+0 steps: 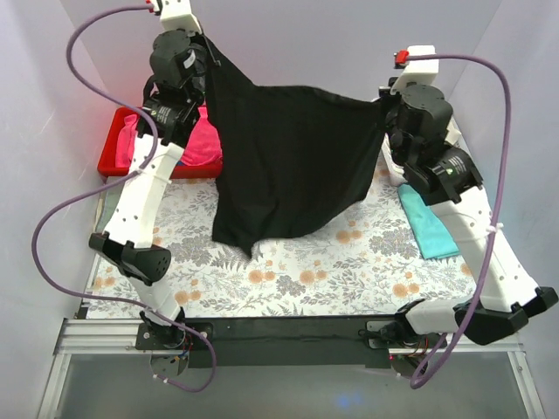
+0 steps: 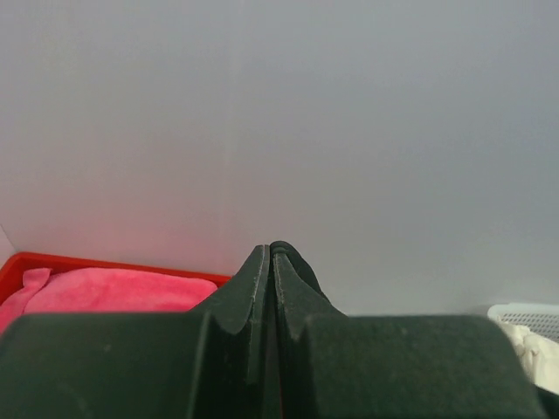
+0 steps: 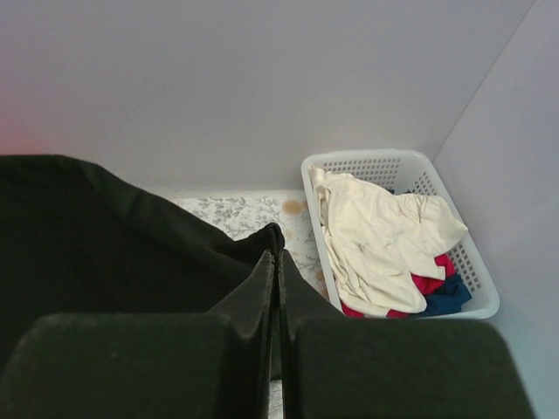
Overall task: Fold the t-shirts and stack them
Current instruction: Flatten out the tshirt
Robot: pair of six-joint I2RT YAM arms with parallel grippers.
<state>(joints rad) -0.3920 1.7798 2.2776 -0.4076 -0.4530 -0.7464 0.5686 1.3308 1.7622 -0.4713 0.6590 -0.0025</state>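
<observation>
A large black t-shirt (image 1: 288, 166) hangs spread in the air between my two grippers, and its lower hem trails onto the floral tablecloth (image 1: 306, 275). My left gripper (image 1: 208, 48) is raised at the back left, shut on one top corner. In the left wrist view a small fold of black cloth (image 2: 293, 255) pokes out at the closed left gripper (image 2: 271, 253). My right gripper (image 1: 380, 103) pinches the other corner. In the right wrist view the right gripper (image 3: 279, 255) is shut on the black t-shirt (image 3: 105, 227). A folded teal t-shirt (image 1: 428, 223) lies flat at the right.
At the back left a red tray (image 1: 113, 155) holds pink cloth (image 1: 199, 140); the tray (image 2: 52, 260) also shows in the left wrist view. A white basket (image 3: 393, 161) with cream, red and blue clothes stands at the back right corner. White walls enclose the table.
</observation>
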